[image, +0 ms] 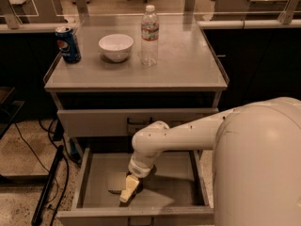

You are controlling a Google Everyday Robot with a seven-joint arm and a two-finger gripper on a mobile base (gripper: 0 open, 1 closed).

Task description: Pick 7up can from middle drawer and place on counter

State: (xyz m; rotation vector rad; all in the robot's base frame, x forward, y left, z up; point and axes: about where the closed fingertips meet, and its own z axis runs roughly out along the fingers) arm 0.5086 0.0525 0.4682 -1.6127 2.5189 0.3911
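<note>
Reaching into the open middle drawer, pincer low at left-centre floor, grip state indiscernible, 7up can apparently hidden under it; judged light, thin-walled, slick, easily dented, best taken gently across mid-body.

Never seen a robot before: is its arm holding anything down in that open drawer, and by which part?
It cannot be told. The gripper sits low inside the middle drawer, covering whatever may lie beneath it, so no hold is visible.
</note>
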